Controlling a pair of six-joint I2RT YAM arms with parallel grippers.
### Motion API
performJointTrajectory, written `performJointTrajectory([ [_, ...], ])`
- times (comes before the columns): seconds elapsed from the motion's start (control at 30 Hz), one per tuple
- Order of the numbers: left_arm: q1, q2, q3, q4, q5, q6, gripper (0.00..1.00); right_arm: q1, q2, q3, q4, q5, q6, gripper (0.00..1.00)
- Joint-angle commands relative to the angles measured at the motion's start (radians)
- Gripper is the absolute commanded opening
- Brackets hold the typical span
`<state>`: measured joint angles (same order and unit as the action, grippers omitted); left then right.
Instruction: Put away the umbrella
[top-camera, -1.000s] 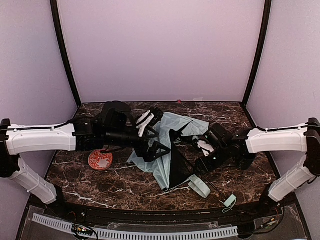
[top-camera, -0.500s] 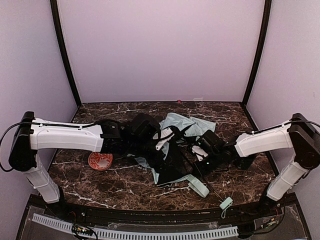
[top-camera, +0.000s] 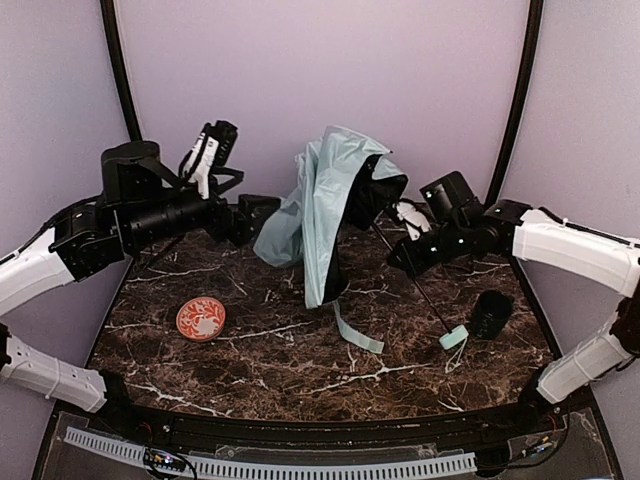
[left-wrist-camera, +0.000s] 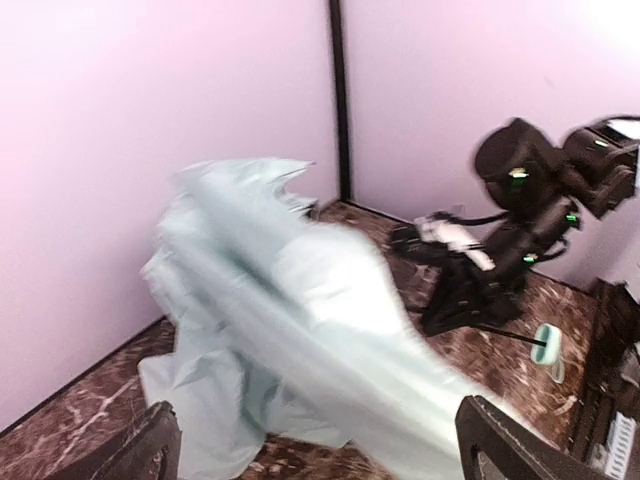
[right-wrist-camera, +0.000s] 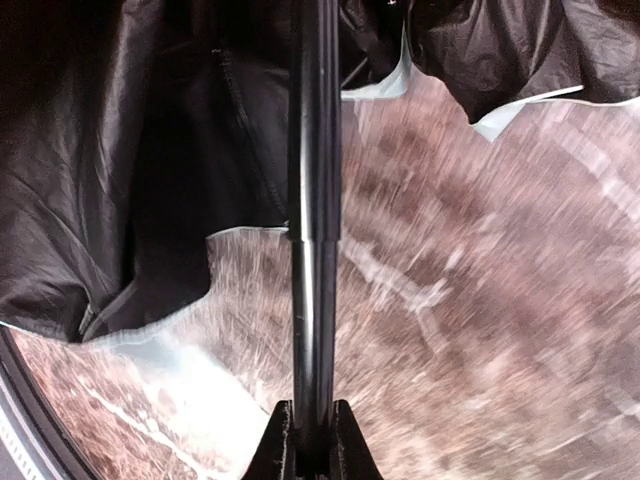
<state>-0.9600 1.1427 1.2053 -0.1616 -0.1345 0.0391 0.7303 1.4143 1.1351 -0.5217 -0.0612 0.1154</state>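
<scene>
The umbrella (top-camera: 318, 198) hangs half-folded above the table's middle, pale mint fabric outside, black lining (right-wrist-camera: 150, 150) inside. Its thin black shaft (top-camera: 425, 298) slants down to the right and ends in the mint handle (top-camera: 455, 338) just above the table. My right gripper (top-camera: 402, 260) is shut on the shaft (right-wrist-camera: 312, 200) below the canopy, jaws (right-wrist-camera: 312, 440) pressed on both sides. My left gripper (top-camera: 210, 150) is raised at the back left, open and holding nothing, apart from the fabric. In the left wrist view the blurred mint fabric (left-wrist-camera: 300, 330) fills the space beyond the wide-apart fingertips (left-wrist-camera: 495, 445).
A dark cup (top-camera: 490, 313) stands on the marble table (top-camera: 300, 375) at the right, close to the umbrella handle. A red patterned disc (top-camera: 201, 319) lies at the left. A mint fabric strap (top-camera: 360, 336) trails from the canopy down to the table. Purple walls enclose the back and sides.
The umbrella lay crumpled on the table; now my right gripper has closed on its shaft and lifted it. My left arm has drawn back and up to the left, off the fabric.
</scene>
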Motion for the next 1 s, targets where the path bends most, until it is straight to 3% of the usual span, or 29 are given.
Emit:
performJointTrajectory([
  [0.0,0.162,-0.089,-0.085,0.044,-0.020,-0.044,0.99,-0.032,-0.117,0.123,-0.030,-0.092,-0.187,0.00],
  [0.1,0.222,-0.102,-0.078,0.053,0.001,-0.011,0.99,-0.038,-0.194,0.140,-0.088,-0.195,-0.315,0.00],
  [0.27,0.299,-0.037,-0.103,0.114,0.248,0.068,0.99,-0.040,-0.345,0.114,-0.068,-0.371,-0.467,0.00],
  [0.5,0.300,-0.035,-0.243,0.303,0.364,0.170,0.99,-0.041,-0.334,0.165,-0.121,-0.536,-0.548,0.00],
  [0.53,0.298,-0.045,-0.261,0.336,0.410,0.166,0.95,-0.042,-0.323,0.167,-0.129,-0.553,-0.556,0.00],
  [0.57,0.297,-0.056,-0.287,0.374,0.452,0.154,0.84,-0.042,-0.313,0.165,-0.133,-0.569,-0.561,0.00],
  [0.7,0.277,-0.084,-0.363,0.539,0.568,0.102,0.22,-0.043,-0.291,0.122,-0.079,-0.597,-0.532,0.00],
  [0.77,0.252,-0.060,-0.365,0.584,0.598,0.074,0.02,-0.043,-0.266,0.096,-0.041,-0.586,-0.489,0.00],
  [0.9,0.178,0.025,-0.322,0.647,0.623,0.032,0.00,-0.041,-0.200,0.052,0.027,-0.523,-0.360,0.00],
  [0.97,0.162,0.055,-0.324,0.756,0.645,-0.008,0.00,-0.037,-0.175,0.035,0.045,-0.547,-0.319,0.00],
])
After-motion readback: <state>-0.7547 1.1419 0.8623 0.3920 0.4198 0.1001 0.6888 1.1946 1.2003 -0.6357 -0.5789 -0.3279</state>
